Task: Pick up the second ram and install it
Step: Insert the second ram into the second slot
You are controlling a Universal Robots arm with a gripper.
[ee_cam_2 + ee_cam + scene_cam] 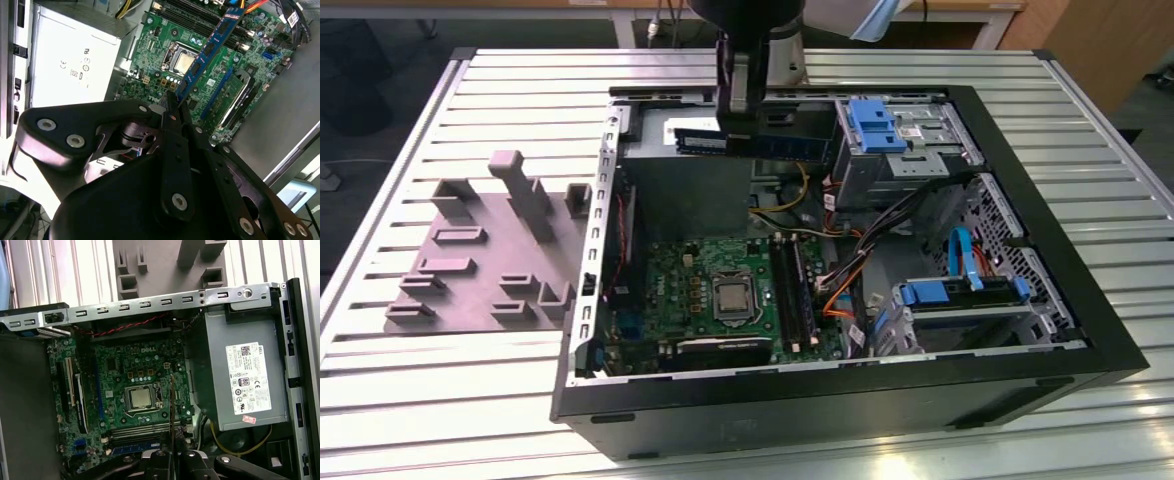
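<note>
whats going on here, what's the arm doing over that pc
The arm's claw is shut on the ram and holds it in the air above the open case. In the second wrist view the stick juts out from the claw over the motherboard, apart from it. It is not yet seated in a slot.

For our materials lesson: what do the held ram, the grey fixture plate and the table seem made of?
The second ram: blue-green board, likely fibreglass laminate, with black chips. Fixture plate: matte grey, probably plastic, no glare. Table: bright ribbed slats with sheen, apparently aluminium.
</note>
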